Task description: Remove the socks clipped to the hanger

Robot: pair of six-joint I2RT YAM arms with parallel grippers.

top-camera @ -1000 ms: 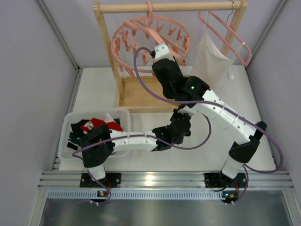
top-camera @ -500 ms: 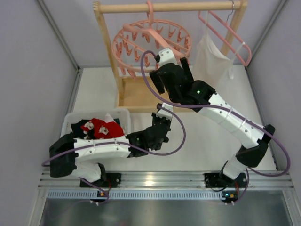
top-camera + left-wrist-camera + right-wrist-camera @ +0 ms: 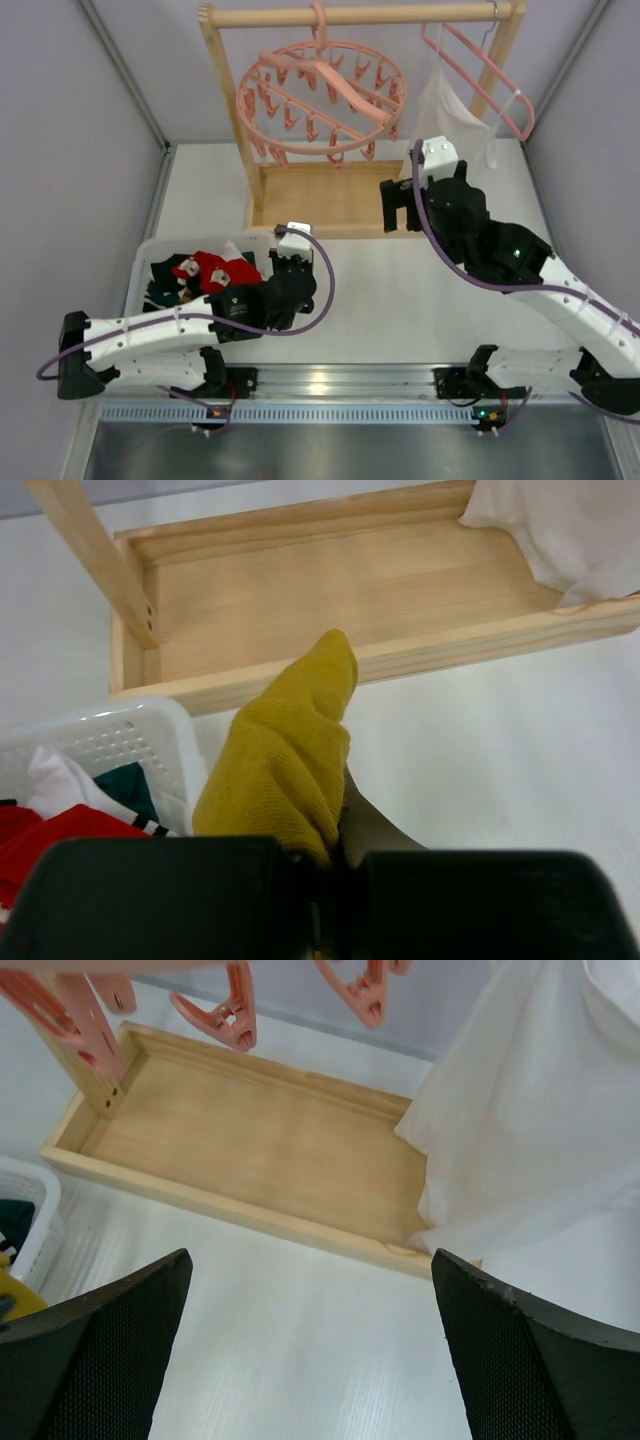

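Observation:
The round pink hanger (image 3: 320, 95) hangs from the wooden rail, and I see only bare clips (image 3: 235, 1005) on it. My left gripper (image 3: 335, 855) is shut on a mustard yellow sock (image 3: 285, 755) that stands up from the jaws, just right of the white basket (image 3: 100, 742). In the top view the left gripper (image 3: 288, 262) sits at the basket's right rim and the yellow sock is hidden. Red (image 3: 215, 268) and teal (image 3: 160, 290) socks lie in the basket (image 3: 150, 248). My right gripper (image 3: 310, 1350) is open and empty above the table, below the hanger.
The wooden rack's base tray (image 3: 260, 1150) lies under the hanger. A white cloth bag (image 3: 530, 1130) hangs at the right from a plain pink triangular hanger (image 3: 490, 75). The rack's post (image 3: 228, 110) stands left of the ring. Grey walls close both sides.
My right gripper has let go at the ring, opened wide and drawn back down to the right. The left arm has pulled back toward the basket with the yellow sock.

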